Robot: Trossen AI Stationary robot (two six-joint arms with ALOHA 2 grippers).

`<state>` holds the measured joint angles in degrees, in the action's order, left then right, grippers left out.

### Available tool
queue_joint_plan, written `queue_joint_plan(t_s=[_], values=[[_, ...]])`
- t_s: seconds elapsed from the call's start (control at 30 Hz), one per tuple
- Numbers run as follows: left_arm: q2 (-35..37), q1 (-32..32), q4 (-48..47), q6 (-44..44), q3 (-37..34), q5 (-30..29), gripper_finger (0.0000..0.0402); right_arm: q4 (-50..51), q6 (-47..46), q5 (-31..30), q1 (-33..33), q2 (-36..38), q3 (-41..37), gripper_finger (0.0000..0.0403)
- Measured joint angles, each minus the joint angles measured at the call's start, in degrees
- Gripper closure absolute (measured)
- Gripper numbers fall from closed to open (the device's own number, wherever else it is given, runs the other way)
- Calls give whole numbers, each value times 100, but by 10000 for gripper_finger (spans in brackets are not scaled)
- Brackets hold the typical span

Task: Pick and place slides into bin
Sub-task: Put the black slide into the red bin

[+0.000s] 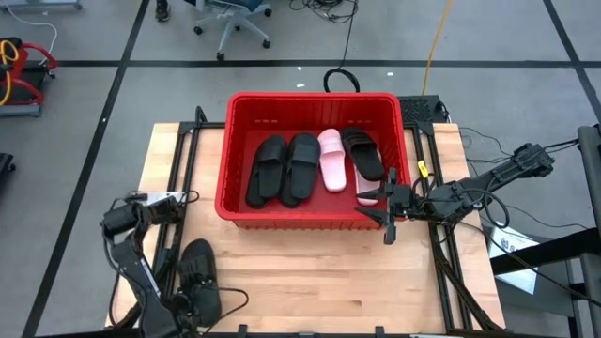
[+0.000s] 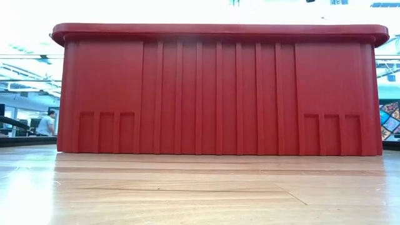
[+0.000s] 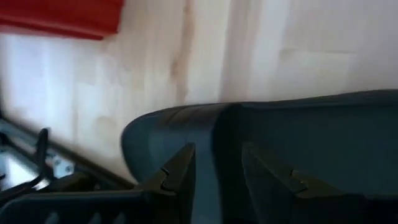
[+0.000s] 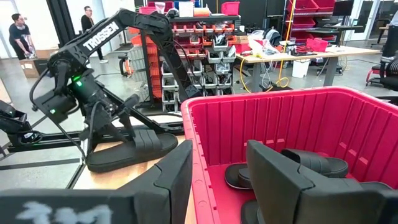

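Note:
The red bin [image 1: 300, 221] stands at the table's middle and fills the low view [image 2: 200, 94]. In it lie three black slides [image 1: 266, 169] and a pink slide [image 1: 331, 160]; a second pink slide [image 1: 367, 192] lies at its near right corner. One black slide [image 1: 199, 277] lies on the table at the near left, also seen in the right wrist view [image 4: 124, 152]. My left gripper [image 3: 217, 168] is open right over this slide, near its strap edge [image 3: 219, 124]. My right gripper [image 1: 387, 214] is open and empty at the bin's near right corner, one finger outside the wall and one over the inside. My left gripper stands with its fingers [image 3: 180, 165] close over the black slide, one on each side of the strap's edge. Whether they touch the slide I cannot tell. The slide lies flat on the table.
The left arm's frame rails [image 1: 178, 202] run along the table's left side, and the right arm's rails [image 1: 441, 253] along its right. Bare wood [image 1: 319, 282] lies between the bin and the near edge. People stand far off in the room [image 4: 18, 34].

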<state>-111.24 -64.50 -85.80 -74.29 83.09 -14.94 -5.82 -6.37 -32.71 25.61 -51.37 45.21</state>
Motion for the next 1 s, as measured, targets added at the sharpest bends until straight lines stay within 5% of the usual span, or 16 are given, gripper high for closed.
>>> queue_joint_plan(t_s=[0.77,1.0], values=[[-205,20,-106,-576,-648,445,275,0,0,0,0,-2,0,262],[-205,117,-131,-423,-662,481,367,0,0,-1,-2,-1,0,262]])
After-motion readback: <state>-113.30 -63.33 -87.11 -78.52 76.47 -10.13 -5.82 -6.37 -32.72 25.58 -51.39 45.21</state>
